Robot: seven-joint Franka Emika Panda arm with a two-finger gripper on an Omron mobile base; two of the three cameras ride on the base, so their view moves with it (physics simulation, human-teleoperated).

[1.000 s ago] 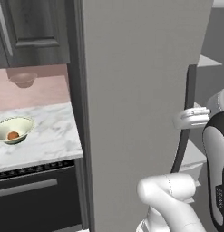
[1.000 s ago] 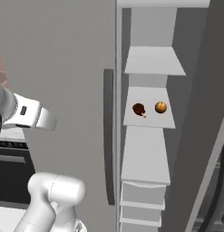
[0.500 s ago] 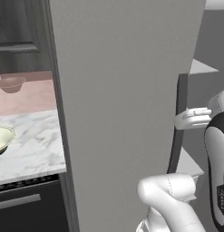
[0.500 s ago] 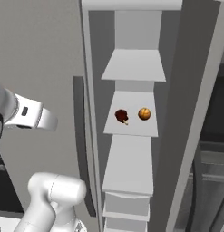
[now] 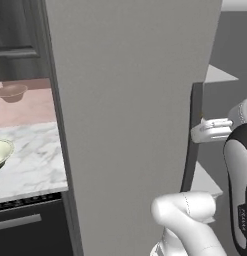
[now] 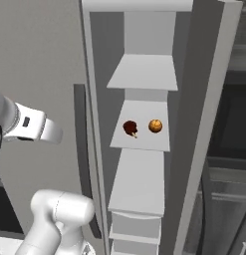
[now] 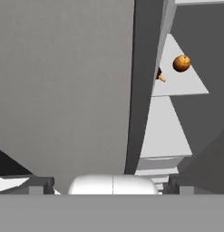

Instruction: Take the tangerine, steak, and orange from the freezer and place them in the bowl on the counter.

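Partly hidden behind the matte grey freezer's [image 6: 55, 60] door edge, the dark maroon steak [image 7: 158, 73]; two-finger gripper [image 7: 112, 181] spread wide, empty.

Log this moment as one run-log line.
freezer: open | steak, orange fruit: same shelf, apart | bowl: on counter | hand: open, empty

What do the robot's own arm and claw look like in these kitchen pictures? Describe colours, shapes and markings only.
The arm is glossy white, built of rounded, tube-like segments with bulbous elbows. A dark, near-black band runs along one joint, with faint small markings on it. The white wrist link carries a small dark rectangular mark. The claw shows two small dark grey, blocky finger tips.
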